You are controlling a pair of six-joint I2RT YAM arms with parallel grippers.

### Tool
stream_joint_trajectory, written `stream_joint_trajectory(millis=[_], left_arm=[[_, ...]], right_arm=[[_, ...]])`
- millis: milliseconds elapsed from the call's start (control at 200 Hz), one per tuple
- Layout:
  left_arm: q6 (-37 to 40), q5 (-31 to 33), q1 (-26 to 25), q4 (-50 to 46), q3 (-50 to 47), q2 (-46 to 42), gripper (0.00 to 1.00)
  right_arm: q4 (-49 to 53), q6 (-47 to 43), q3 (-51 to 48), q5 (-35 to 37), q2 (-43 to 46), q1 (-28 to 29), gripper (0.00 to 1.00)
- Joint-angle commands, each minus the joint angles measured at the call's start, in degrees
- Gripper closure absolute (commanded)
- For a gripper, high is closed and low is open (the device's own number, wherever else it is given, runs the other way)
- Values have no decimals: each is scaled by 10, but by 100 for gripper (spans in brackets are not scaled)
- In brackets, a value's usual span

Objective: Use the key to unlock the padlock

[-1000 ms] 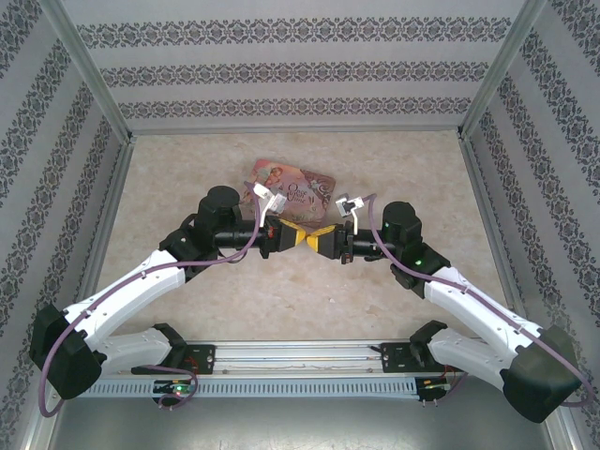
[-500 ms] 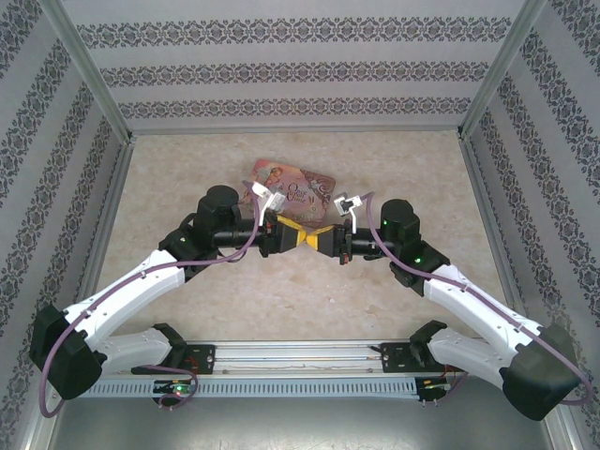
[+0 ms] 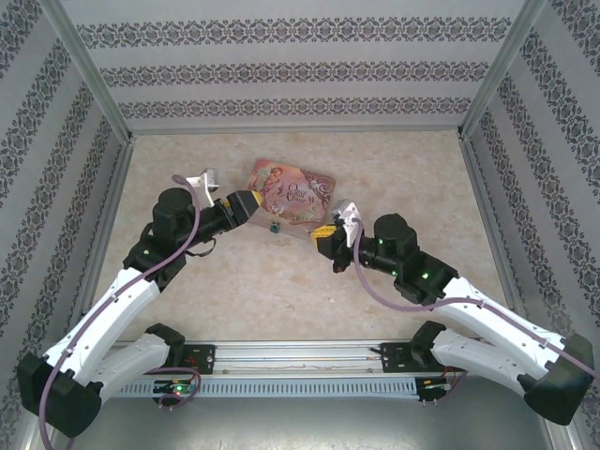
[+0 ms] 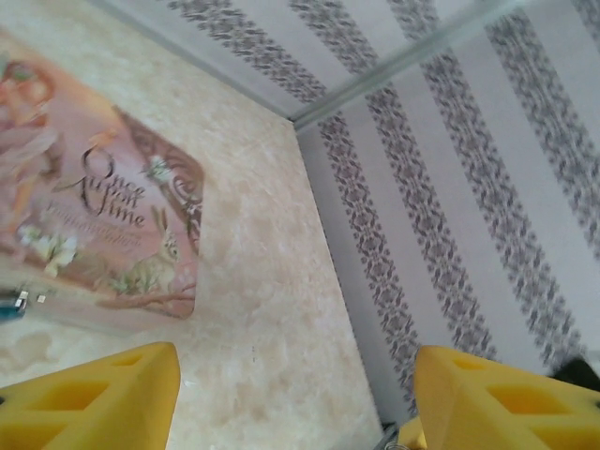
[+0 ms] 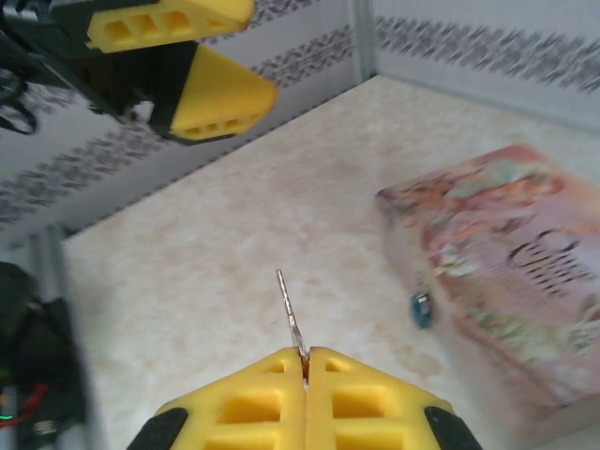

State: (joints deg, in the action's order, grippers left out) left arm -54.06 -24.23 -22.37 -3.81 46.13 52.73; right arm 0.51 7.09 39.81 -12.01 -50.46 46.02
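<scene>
Right gripper (image 5: pixel 307 354) reaches centreward, pinching the key (image 5: pixel 290 314).

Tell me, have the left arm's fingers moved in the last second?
Yes. The left fingers swung leftward, from the near edge of the pink tin to beside its left corner.

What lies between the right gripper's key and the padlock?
Bare table, seen in the right wrist view, separates the key from the padlock.
</scene>
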Motion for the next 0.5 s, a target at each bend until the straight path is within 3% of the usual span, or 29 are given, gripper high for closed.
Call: stream_joint_trajectory(millis=[0, 160, 495], left_arm=[[-131, 72, 1, -101, 23, -12, 31], [-207, 77, -8, -225, 82, 13, 30], [-364, 99, -96, -170, 78, 60, 32]], right_arm=[[-6, -139, 24, 162, 0, 44, 100], [-33, -254, 36, 230, -30, 91, 100], [-83, -447, 56, 306, -109, 143, 100]])
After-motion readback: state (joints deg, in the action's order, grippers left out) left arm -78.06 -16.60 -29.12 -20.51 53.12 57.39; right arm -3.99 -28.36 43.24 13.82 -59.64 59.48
